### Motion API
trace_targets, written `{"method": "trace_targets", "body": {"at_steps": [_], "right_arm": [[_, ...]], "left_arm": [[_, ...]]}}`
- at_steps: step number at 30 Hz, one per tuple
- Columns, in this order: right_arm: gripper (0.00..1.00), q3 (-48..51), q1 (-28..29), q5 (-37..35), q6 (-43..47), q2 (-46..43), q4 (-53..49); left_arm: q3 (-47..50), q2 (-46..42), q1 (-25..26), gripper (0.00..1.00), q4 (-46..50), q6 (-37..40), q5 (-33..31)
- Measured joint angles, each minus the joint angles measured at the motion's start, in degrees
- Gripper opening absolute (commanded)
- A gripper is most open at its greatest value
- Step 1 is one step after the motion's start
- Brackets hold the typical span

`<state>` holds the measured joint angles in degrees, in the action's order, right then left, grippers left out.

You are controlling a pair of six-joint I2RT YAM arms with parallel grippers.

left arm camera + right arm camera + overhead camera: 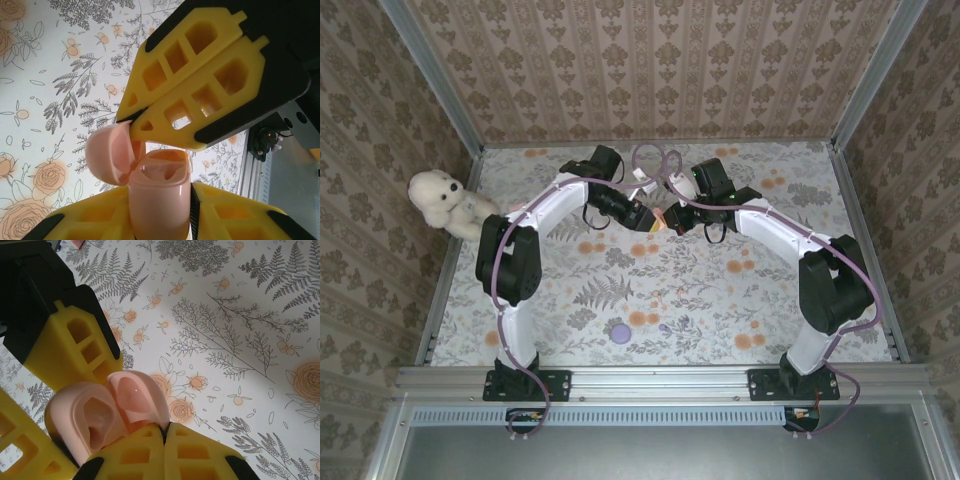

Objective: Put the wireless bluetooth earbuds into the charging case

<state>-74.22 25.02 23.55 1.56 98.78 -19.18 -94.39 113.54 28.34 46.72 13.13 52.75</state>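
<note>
One floral counter (720, 300); two arms, tips together over its far middle. One white plush bear (445, 200) by the left wall. One charging case (159, 185): glossy peach-pink, rounded, lid (107, 155) flipped open, left gripper (160, 210) jaws clamped on its body. Right gripper (165, 435) jaws were clenched, tips at the lid. One purple disc (620, 332) near the front.

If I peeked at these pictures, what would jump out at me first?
The open pink case jumps out first. It is pinched in the left tool above the middle of the flowery table, and the shut right tool has its tip at the lid. Next comes the fluffy white bear, sitting at the table's left edge by the wall.
</note>
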Motion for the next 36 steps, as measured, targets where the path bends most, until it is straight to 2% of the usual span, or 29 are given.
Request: {"method": "trace_targets", "body": {"at_steps": [8,15,23,29,31,36], "right_arm": [[0.00,0.00,0.00,-0.46,0.00,0.00,0.02],[0.00,0.00,0.00,-0.92,0.00,0.00,-0.35],[0.01,0.00,0.00,-1.16,0.00,0.00,-0.39],[0.27,0.00,-0.20,-1.18,-0.50,-0.04,-0.55],[0.40,0.00,-0.76,-1.16,-1.16,-0.31,-0.79],[0.59,1.09,-3.04,-0.74,-3.72,-4.59,-0.70]], "left_arm": [[0.28,0.00,0.00,0.32,-0.92,-0.55,0.00],[1.07,-0.04,0.04,0.18,-2.21,-1.53,0.22],[2.99,-0.94,0.09,0.12,-4.72,-2.62,0.42],[5.64,-2.62,0.04,0.05,-7.34,-3.08,0.35],[7.13,-3.63,-0.13,0.00,-8.33,-3.32,0.31],[10.78,-5.86,-0.28,0.00,-11.15,-4.46,-1.05]]}}
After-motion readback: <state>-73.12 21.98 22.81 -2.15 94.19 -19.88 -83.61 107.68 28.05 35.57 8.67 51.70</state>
